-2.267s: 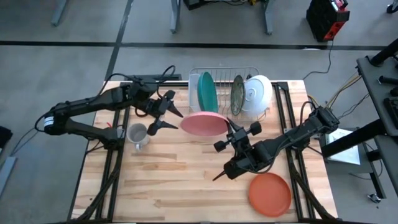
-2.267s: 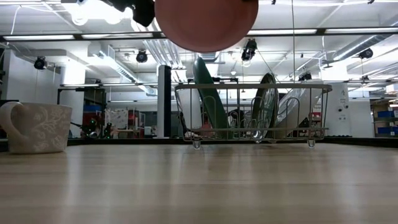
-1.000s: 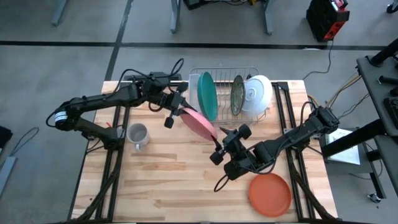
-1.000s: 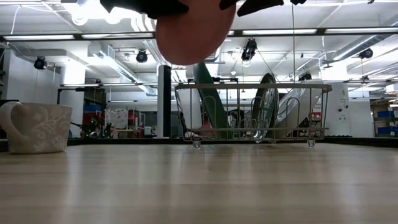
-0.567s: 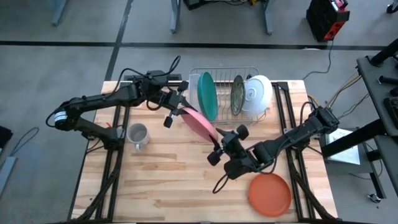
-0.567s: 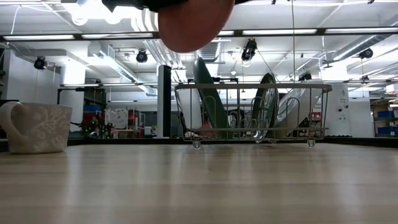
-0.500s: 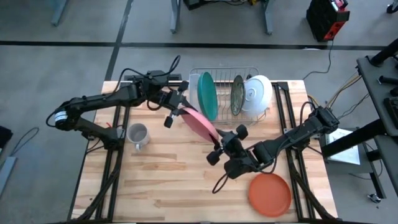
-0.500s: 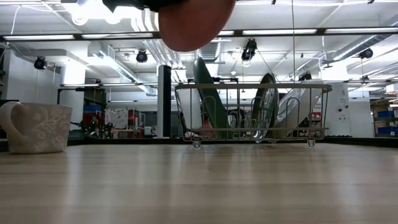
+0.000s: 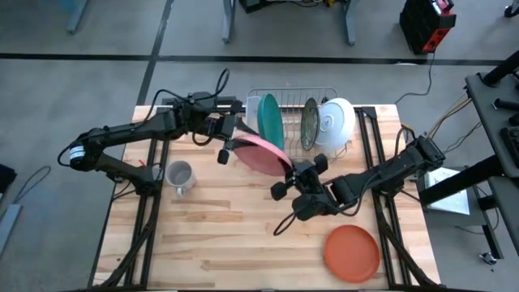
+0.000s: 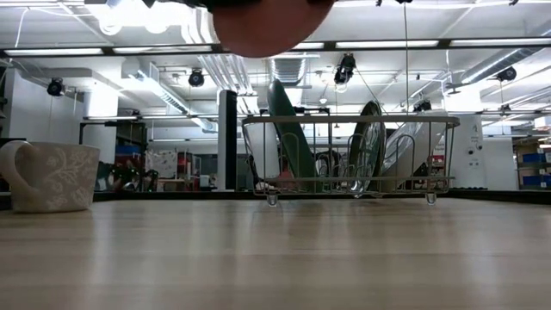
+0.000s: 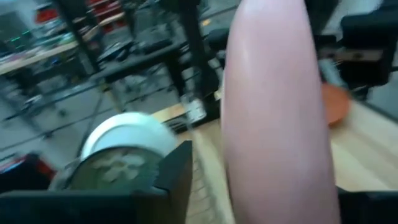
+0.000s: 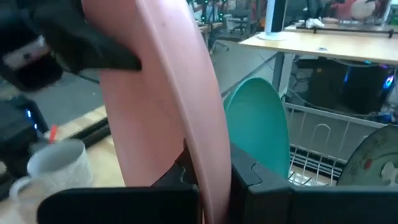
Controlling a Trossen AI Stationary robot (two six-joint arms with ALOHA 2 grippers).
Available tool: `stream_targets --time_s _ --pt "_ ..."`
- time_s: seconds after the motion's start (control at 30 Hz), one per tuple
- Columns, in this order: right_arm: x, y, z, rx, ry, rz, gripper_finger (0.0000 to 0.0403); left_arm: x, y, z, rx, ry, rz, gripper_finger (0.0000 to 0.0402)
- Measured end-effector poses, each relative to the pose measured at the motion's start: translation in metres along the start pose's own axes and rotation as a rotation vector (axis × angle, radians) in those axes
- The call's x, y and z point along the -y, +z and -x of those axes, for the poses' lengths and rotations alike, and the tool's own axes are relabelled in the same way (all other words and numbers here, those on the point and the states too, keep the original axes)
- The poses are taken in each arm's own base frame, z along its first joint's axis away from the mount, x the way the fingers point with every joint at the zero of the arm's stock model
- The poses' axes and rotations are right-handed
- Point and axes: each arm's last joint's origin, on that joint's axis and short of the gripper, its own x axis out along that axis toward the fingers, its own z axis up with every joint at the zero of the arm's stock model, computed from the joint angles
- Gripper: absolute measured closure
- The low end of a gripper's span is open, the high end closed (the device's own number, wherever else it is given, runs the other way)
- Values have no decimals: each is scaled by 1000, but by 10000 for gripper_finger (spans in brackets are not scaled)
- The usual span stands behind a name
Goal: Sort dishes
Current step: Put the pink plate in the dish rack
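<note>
The pink plate (image 9: 259,153) hangs tilted above the table in front of the wire rack (image 9: 292,97), held at the rim by my right gripper alone, my left gripper (image 9: 230,146) open around the opposite rim. Only its lowest part (image 10: 263,26) shows at the top of the low view. The teal plate (image 9: 271,123), the dark green plate (image 9: 309,123) and the white bowl (image 9: 335,122) stand on edge in the rack. Near the front right corner the orange-red plate (image 9: 352,253) lies flat on the table. My left gripper stands open around the pink plate's rim (image 9: 237,145) on the side toward the table's left, one finger (image 11: 177,180) to each side, coming level from the left. My right gripper pinches the opposite rim (image 12: 208,163) between its two fingers (image 12: 249,174), coming from the table's right and near side. The plate is lifted clear and tilted.
A small grey mug (image 9: 179,174) stands on the table's left part, below the left arm. The rack (image 10: 349,159) stands at the table's far edge.
My right gripper has gone toward the far edge and the rack, keeping its hold on the pink plate's rim. The plate has risen and turned, so that from above it shows a broader face than the narrow streak before.
</note>
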Motion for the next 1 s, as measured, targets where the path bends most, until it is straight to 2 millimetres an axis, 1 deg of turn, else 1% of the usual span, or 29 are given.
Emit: stream_targets --time_s 0.1,0.23,0.3,0.4,0.57,0.8,0.9,1.0 --pt "9 8 -4 2 -29 -35 391 -5 1 5 -65 75 -17 212" --pt "24 17 -10 -11 -63 -40 394 -10 2 11 -129 85 -50 156" --pt "31 19 -12 -22 -83 -39 394 -14 3 15 -143 104 -54 134" --pt "45 22 -15 -25 -131 -54 394 -22 3 20 -188 177 -45 111" --pt "68 21 -28 -45 -242 -83 394 -36 8 29 -219 293 -50 94" --pt "109 16 -57 -67 -460 -159 394 -55 24 46 -246 496 -49 92" --pt "120 10 -70 -124 -516 -197 394 -60 33 53 -248 580 -40 92" --pt "132 10 -84 -192 -563 -229 394 -64 41 59 -248 644 -23 92"
